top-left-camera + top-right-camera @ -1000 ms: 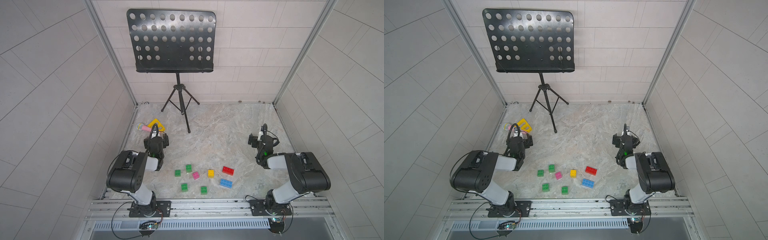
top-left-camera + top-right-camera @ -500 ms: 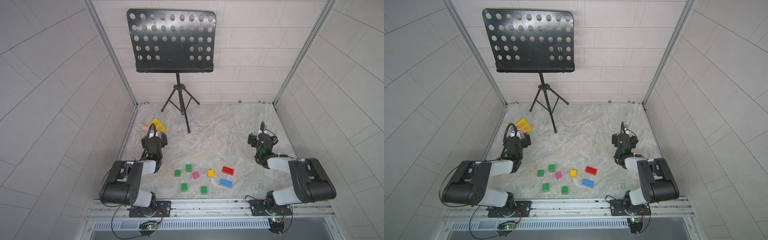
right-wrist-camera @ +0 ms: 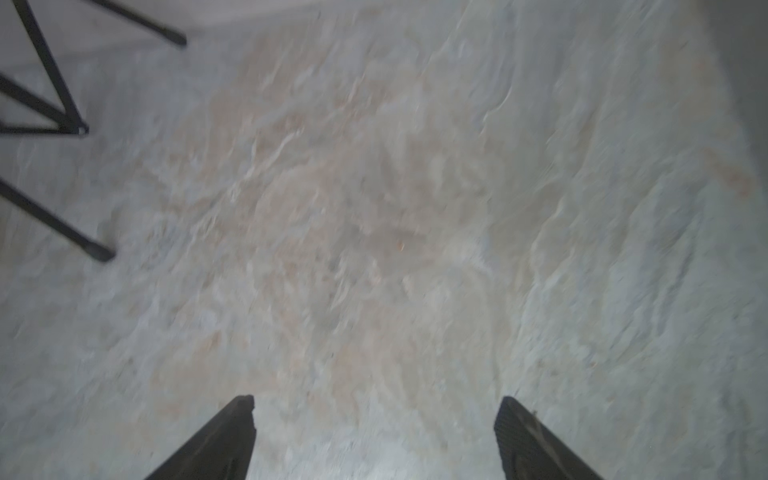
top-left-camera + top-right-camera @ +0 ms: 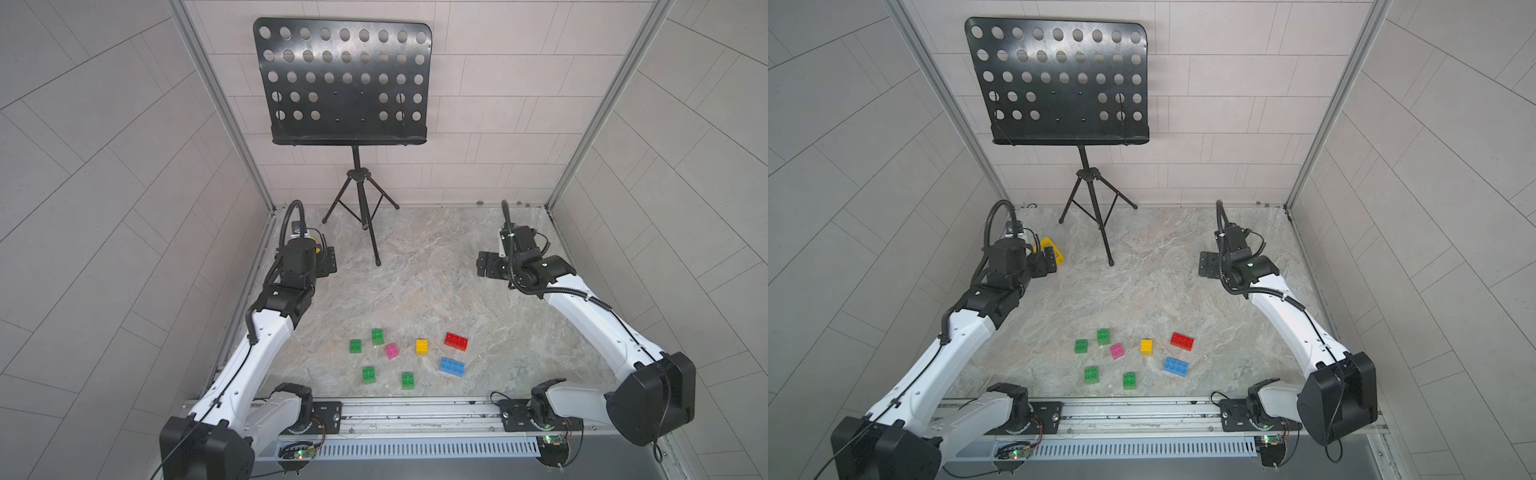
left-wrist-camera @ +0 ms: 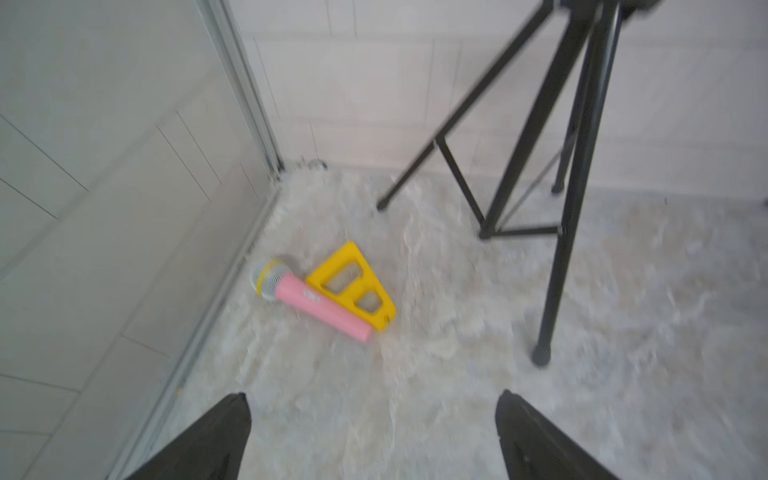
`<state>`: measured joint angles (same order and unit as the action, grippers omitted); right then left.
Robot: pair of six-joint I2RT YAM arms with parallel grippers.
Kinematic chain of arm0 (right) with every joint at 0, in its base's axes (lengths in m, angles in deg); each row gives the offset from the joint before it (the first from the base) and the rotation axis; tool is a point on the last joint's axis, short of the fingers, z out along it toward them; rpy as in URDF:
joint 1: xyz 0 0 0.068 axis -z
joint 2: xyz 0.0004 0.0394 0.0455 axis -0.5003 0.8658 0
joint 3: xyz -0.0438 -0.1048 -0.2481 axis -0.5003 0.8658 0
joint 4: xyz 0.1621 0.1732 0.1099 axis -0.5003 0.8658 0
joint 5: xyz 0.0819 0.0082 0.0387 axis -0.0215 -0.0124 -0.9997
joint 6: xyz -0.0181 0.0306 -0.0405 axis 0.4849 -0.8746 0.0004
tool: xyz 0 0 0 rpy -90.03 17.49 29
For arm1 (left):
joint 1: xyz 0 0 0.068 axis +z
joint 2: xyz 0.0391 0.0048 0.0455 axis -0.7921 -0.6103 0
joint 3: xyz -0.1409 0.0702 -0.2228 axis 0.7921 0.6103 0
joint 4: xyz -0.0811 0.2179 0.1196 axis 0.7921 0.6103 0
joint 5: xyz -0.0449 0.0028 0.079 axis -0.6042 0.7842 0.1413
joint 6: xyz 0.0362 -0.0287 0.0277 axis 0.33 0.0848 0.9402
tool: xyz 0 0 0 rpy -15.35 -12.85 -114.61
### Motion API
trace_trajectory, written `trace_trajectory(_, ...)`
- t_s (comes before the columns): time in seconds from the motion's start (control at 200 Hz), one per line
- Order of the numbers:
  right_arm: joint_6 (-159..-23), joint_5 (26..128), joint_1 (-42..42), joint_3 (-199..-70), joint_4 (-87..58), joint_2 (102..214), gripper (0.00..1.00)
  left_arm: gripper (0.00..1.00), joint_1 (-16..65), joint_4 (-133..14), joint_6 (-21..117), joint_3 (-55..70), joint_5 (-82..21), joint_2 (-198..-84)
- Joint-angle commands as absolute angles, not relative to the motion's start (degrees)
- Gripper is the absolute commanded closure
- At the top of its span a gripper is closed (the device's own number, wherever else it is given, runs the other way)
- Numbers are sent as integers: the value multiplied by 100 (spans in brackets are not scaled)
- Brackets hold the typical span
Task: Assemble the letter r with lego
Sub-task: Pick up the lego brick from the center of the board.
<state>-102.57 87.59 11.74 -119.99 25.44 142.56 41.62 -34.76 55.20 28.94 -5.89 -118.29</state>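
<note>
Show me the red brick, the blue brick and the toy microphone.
red brick (image 4: pixel 456 340): in a top view, on its studded top.
blue brick (image 4: pixel 452 366): in a top view, on its studded top.
microphone (image 5: pixel 328 311): left wrist view, middle of its pink handle.

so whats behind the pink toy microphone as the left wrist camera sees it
A flat yellow triangular plastic toy with two cut-out windows lies right behind the pink toy microphone. The handle covers part of its near edge, so contact cannot be told.

A robotics lab cell: grey panel walls (image 4: pixel 104 187), aluminium corner posts (image 4: pixel 220 104), marbled tabletop (image 4: pixel 415 291), left arm (image 4: pixel 266 345) and right arm (image 4: pixel 582 316) bolted to a rail (image 4: pixel 415 415).
</note>
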Motion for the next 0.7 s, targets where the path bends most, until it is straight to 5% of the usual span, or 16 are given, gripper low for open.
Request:
trace_trajectory(0.0, -11190, 8013, 523, -11894, 3732, 13905, 16, 0, 4146, -1334, 5029, 2806, -1363, -11891)
trace_trajectory(0.29, -13108, 8720, -1465, -11646, 3482, 14523, 20, 0, 4127, -1124, 4649, 3306, -1639, -11079)
trace_trajectory(0.696, -13475, 8745, -2402, -12453, 3353, 16069, 27, 0, 3783, -1341, 4742, 3626, -1612, -10634)
